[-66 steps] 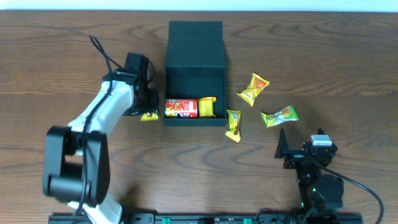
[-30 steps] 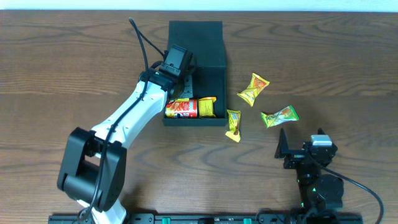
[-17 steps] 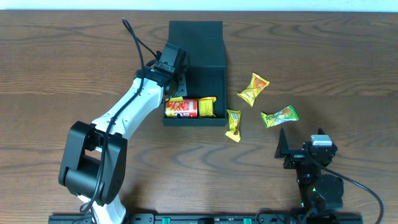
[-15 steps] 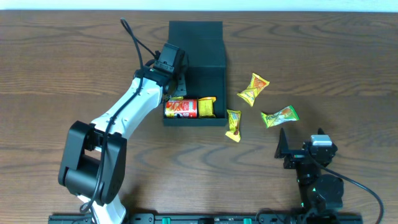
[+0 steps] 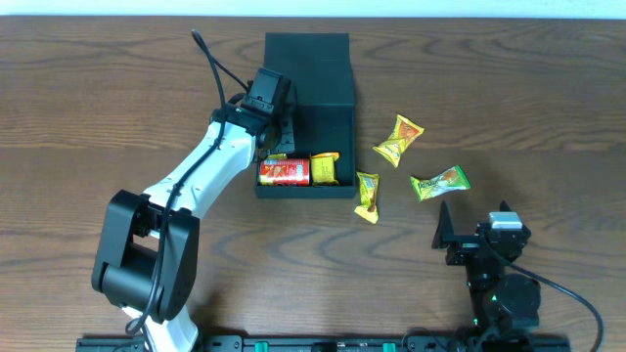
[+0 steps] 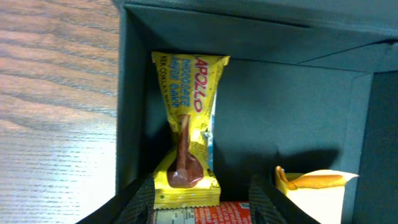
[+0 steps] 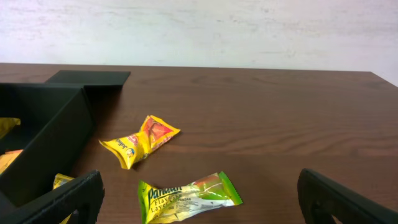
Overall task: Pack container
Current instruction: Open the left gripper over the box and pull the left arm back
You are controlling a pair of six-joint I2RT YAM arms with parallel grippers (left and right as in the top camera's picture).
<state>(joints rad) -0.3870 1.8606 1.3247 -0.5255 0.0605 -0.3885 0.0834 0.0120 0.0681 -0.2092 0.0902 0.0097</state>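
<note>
One yellow pkt [image 6: 186,124] lies along container [image 6: 286,106] side wall — open floor beside it.

Overhead was evenly lit, sharp, shadows soft. Left wrist: container [image 6: 292,106] interior read dim and flat, bottom edge blurred. Right wrist: wall [image 7: 217,31] was bright, table [image 7: 280,118] showed mild sheen, foreground corners out of focus.

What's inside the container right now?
A red crisp can, a yellow packet beside it, and an Apollo packet along the container wall. From overhead, the left arm hides most of that packet; anything beneath them cannot be seen.
</note>
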